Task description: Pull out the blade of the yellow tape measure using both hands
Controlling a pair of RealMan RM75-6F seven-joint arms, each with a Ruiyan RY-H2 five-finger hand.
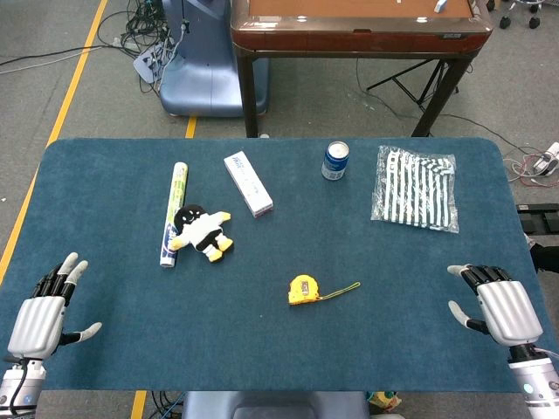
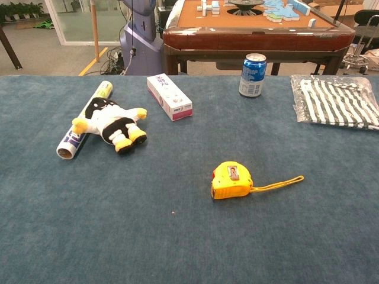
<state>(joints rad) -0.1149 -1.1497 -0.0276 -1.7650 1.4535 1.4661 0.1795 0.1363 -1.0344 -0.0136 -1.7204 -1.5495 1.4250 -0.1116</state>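
The yellow tape measure (image 1: 302,289) is lying flat on the blue worktop (image 1: 262,349), between the 2 hands and well apart from both. Its yellow wrist strap (image 1: 342,289) is trailing out toward the side of the right hand, and no blade is showing outside the case.

The left hand (image 1: 45,310) is hovering at the near left corner of the worktop, its fingers (image 1: 68,269) spread wide and holding nothing. The tape measure is sitting well off to the inner side of these fingers, roughly level with their tips.

The right hand (image 1: 496,305) is hovering at the near right edge, its fingers (image 1: 472,276) also spread apart and holding nothing. The tape measure is lying well off to their inner side, with the strap's loop end being the part nearest to them.

The chest view is showing the tape measure (image 2: 231,180) and the other objects on the worktop, with neither hand in frame.

Farther beyond the fingertips of the left hand, a plush penguin (image 1: 201,232) is leaning against a rolled tube (image 1: 174,213), and a white box (image 1: 248,183) is lying just past them. Beyond the right hand's fingers, a blue can (image 1: 335,161) is standing upright near a bagged striped cloth (image 1: 417,187).
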